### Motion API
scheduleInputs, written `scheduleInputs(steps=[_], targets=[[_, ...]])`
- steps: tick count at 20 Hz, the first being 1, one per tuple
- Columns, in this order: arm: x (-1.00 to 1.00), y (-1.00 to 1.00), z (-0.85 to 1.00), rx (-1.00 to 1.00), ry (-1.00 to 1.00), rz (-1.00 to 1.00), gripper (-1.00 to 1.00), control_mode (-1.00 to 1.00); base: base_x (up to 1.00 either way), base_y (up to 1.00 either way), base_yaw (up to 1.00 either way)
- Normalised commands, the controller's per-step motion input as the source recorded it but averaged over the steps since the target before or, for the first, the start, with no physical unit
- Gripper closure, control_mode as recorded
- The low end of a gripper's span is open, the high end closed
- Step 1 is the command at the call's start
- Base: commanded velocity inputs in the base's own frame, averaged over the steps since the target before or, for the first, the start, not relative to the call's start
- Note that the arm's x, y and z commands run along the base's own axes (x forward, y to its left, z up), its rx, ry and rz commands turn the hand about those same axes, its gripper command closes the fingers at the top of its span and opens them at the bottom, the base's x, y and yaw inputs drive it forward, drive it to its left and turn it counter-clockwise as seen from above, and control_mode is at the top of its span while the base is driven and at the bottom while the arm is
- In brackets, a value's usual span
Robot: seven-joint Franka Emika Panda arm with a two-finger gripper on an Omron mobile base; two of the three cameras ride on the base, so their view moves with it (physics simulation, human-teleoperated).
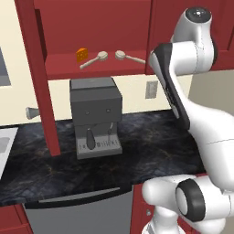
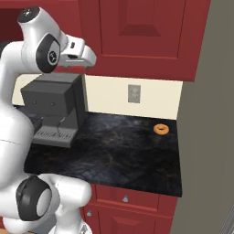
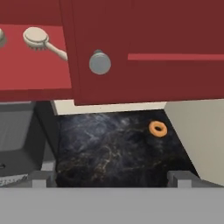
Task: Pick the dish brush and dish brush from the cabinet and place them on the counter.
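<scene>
The long black stone-look counter [image 1: 151, 141] with faint golden-brown veins spans the middle of the left base view and the centre of the right base view. Above it, in the upper part of the left base view, the dark red wall cabinet [image 1: 91, 20] stands open on its left side, its red inner shelf bare to the camera; its closed panelled door with a round silver knob [image 3: 99, 62] fills the top of the hand view. A boxy dark grey coffee machine [image 1: 95, 116] sits on the counter below the open shelf, left of centre.

On the shelf lie two pale beige dish brushes with round flat heads and thin handles: the left dish brush [image 1: 93, 60] and, just beside it, the right dish brush [image 1: 128, 56], heads near each other, handles pointing outward. A small orange block [image 1: 82, 55] stands left of them. A small orange ring [image 2: 160, 129] rests on the counter at right.

The two-finger gripper [image 3: 113, 177] is spread wide and empty, at the bottom of the hand view.
</scene>
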Motion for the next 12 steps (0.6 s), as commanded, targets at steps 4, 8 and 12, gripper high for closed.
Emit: scheduleInputs(steps=[4, 8, 12], targets=[[0.32, 0.11, 0.18, 0.0, 0.0, 0.02, -1.0, -1.0, 0.0, 0.0, 0.0], [0.35, 0.0, 0.12, 0.0, 0.0, 0.0, -1.0, -1.0, 0.0, 0.0, 0.0], [0.44, 0.0, 0.0, 0.0, 0.0, 0.01, -1.0, -1.0, 0.0, 0.0, 0.0]])
